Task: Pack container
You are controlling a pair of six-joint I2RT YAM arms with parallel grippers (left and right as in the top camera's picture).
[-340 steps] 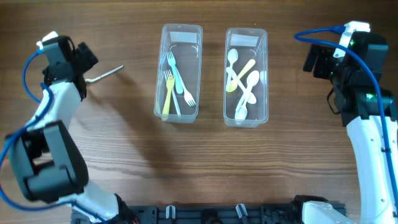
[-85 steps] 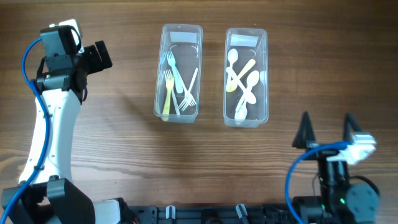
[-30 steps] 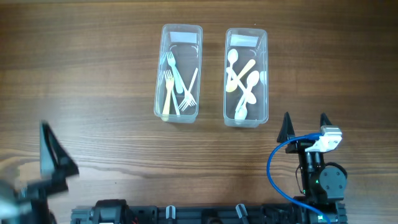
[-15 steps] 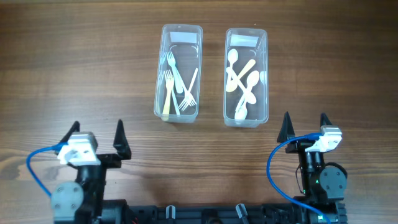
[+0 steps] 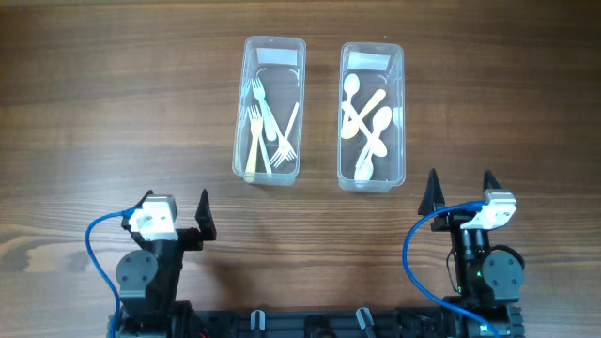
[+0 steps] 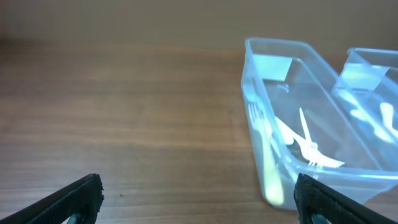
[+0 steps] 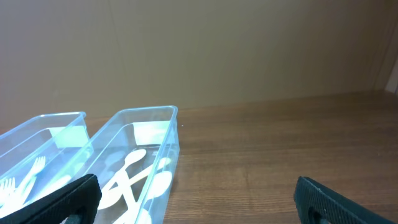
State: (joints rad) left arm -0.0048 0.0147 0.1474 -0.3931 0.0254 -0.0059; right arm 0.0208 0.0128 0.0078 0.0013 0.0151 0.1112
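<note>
- L gripper (image 5: 177,208): below-left of fork box (image 5: 274,40), well apart; fingers spread, holding nothing.
- Fork box: yellow, blue and white forks (image 5: 266,127) inside.
- Spoon box (image 5: 371,45): just right of fork box, spoons (image 5: 368,122) inside.
- R gripper (image 5: 460,188): below-right of fork box, spread, holding nothing.

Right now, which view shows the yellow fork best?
Overhead: the yellow fork lies full length inside the fork container. Left wrist shows it foreshortened through the clear wall. Right wrist catches only pale tines at the frame edge.
</note>
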